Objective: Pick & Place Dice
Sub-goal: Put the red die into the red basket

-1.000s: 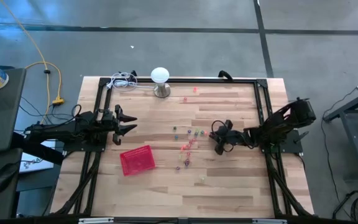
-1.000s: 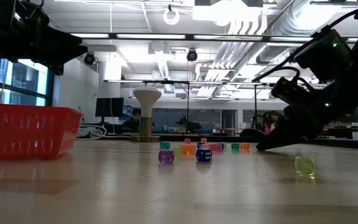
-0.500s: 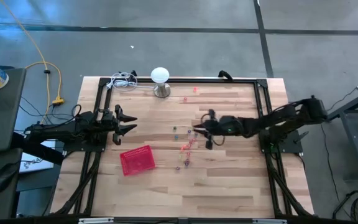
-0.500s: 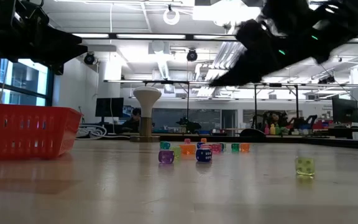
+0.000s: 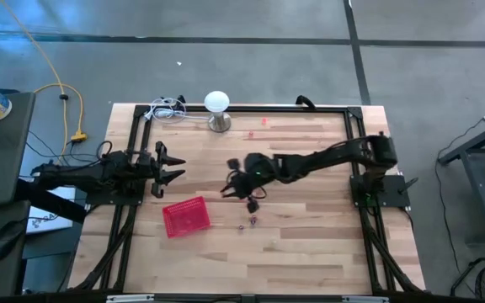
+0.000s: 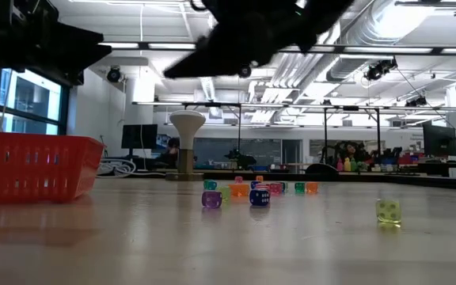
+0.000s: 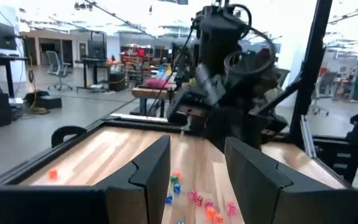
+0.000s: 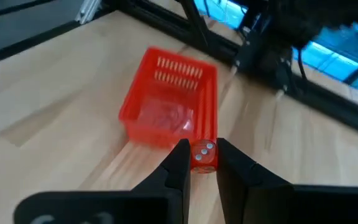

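Note:
The dice (image 6: pixel 252 192) are tiny coloured cubes scattered mid-table, also seen in the left wrist view (image 7: pixel 197 200). A few show in the high view (image 5: pixel 249 221), and a green one (image 6: pixel 388 210) lies apart. The red mesh basket (image 5: pixel 185 216) (image 8: pixel 169 106) stands on the table left of them. My right gripper (image 5: pixel 238 187) (image 8: pixel 202 163) hovers above the table between the dice and the basket, shut on one red die (image 8: pixel 204 155). My left gripper (image 5: pixel 171 166) (image 7: pixel 194 174) waits open at the table's left side, beyond the basket. My right gripper pinches the red die (image 8: pixel 204 157) between its two fingers (image 8: pixel 180 163), and a face with white pips shows. The fingers reach in from the table's right, slanting downward. The die is lifted clear of the table, just short of the basket's near rim.
A white dome on a stand (image 5: pixel 216 108) and a coil of white cable (image 5: pixel 167 109) sit at the far edge. Two orange dice (image 5: pixel 263 120) lie near them. A black frame (image 5: pixel 352 114) borders the wooden table.
My right gripper has risen from the table surface at the right of the dice. It has travelled toward the table's left, passing over the dice cluster toward the basket. The left arm has kept still, and the dice on the table have not moved.

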Tool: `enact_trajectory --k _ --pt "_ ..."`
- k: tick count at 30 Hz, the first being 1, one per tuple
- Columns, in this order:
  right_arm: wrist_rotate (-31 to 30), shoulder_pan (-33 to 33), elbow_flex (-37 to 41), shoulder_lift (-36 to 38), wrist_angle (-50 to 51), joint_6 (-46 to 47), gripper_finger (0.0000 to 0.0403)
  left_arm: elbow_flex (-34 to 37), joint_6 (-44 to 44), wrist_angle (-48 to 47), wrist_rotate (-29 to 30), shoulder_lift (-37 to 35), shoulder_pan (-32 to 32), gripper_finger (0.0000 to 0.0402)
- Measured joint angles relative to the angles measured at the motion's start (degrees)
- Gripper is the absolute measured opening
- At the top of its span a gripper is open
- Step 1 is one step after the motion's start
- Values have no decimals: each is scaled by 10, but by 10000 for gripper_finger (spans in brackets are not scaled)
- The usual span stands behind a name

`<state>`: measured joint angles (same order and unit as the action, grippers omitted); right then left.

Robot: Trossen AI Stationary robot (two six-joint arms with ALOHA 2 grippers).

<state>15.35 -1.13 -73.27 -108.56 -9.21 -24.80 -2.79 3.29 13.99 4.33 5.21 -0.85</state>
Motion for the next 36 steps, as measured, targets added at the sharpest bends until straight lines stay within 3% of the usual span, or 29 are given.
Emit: enact_trajectory --k 6,10,13,22,32,36 --pt "0 -12 -136 -71 54 -28 37 -3 -9 28 45 8 19 149" --pt "-10 -24 -183 -117 105 -49 38 -4 -35 34 73 7 22 149" --pt "-15 -31 -203 -146 113 -53 37 -4 -44 33 83 7 22 149" --pt "86 -24 -242 -177 105 -60 37 -6 -39 47 95 7 22 149" --pt "93 -27 -240 -205 20 -24 37 -6 -37 63 95 6 22 149" --pt "65 -30 -240 -221 2 -9 37 -6 -25 64 94 5 22 149"
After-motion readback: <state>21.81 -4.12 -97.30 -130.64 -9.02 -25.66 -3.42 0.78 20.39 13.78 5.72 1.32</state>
